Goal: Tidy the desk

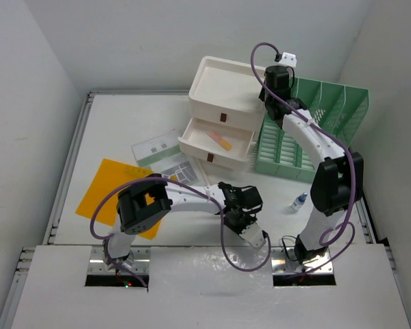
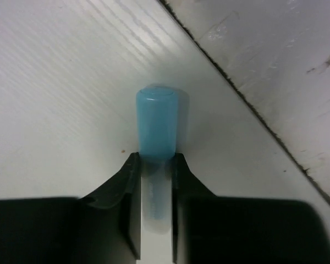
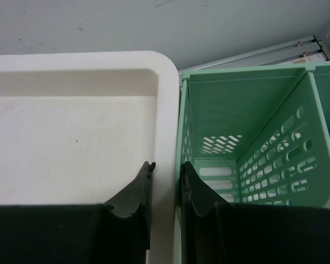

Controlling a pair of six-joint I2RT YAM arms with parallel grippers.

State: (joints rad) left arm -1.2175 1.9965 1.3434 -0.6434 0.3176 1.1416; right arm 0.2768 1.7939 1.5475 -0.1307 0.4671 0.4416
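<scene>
Where rails (image 1: 70, 164) run, desk (image 1: 116, 127) flat, white, rect.

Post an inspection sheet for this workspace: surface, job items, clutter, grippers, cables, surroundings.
Surface: white desk, no spills seen.
Job's things: white drawer box, one drawer pulled open with an orange item inside; green file rack beside it.
Clutter: orange paper, printed sheet and small blue-capped bottle loose on the desk.
Grippers: left gripper shut on a blue-capped white stick near the desk's near edge; right gripper closed across the box's top rim, one finger between box and rack.
Cables: purple cables loop off both arms; no snag seen.
Surroundings: white walls, metal rails.
</scene>
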